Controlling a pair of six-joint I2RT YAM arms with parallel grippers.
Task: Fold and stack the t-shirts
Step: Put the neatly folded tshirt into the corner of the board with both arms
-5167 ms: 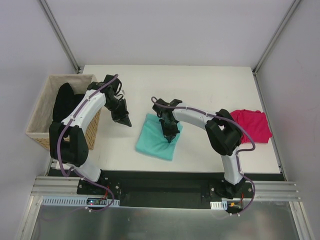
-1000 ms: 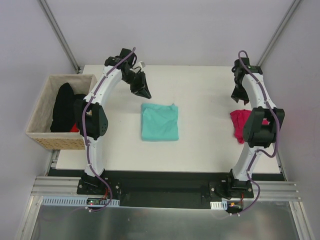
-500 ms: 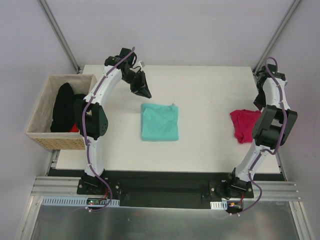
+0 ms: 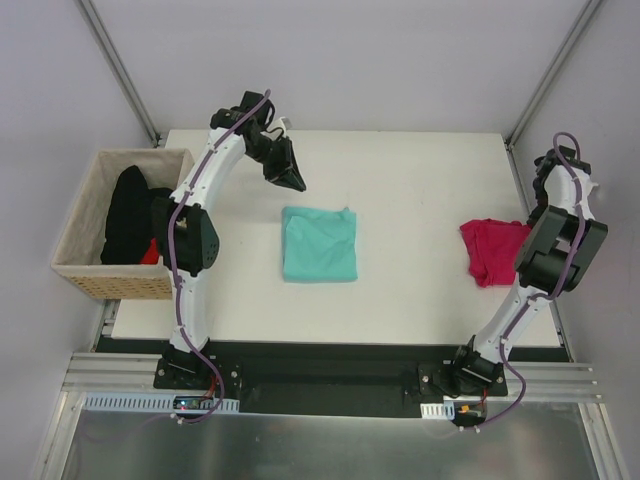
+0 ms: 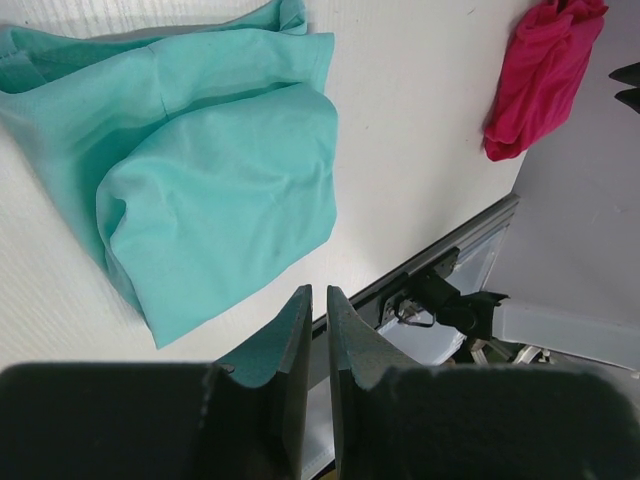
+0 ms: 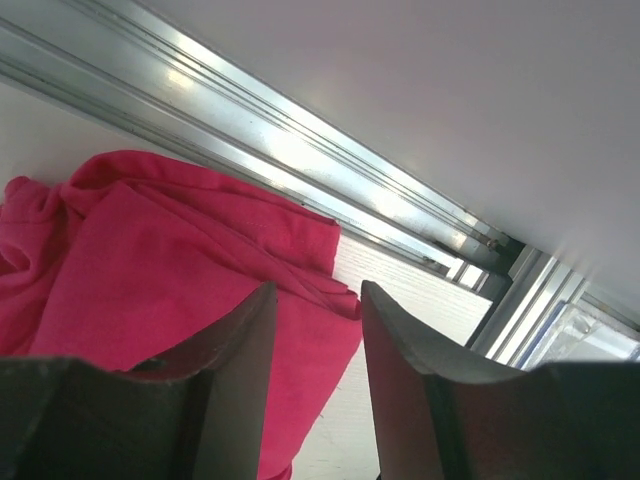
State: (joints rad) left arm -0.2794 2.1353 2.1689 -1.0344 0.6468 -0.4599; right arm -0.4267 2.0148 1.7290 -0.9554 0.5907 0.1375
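The teal t-shirt (image 4: 320, 244) lies folded in a neat rectangle at the middle of the white table (image 4: 420, 180). It also shows in the left wrist view (image 5: 220, 190). The magenta t-shirt (image 4: 494, 250) lies crumpled at the table's right edge, also seen in the left wrist view (image 5: 545, 70) and the right wrist view (image 6: 150, 270). My left gripper (image 4: 291, 179) hangs shut and empty behind and left of the teal shirt; its tips show in the left wrist view (image 5: 318, 296). My right gripper (image 4: 543, 200) is open and empty above the magenta shirt's far right side (image 6: 318, 290).
A wicker basket (image 4: 90, 275) with dark clothes (image 4: 128, 215) stands off the table's left side. Metal frame rails (image 6: 300, 150) run along the table's right edge, close to my right gripper.
The right gripper left the teal shirt, which now lies squared up, and swung along the back right corner to the magenta shirt's right side. The left arm rose to the back left and stays there.
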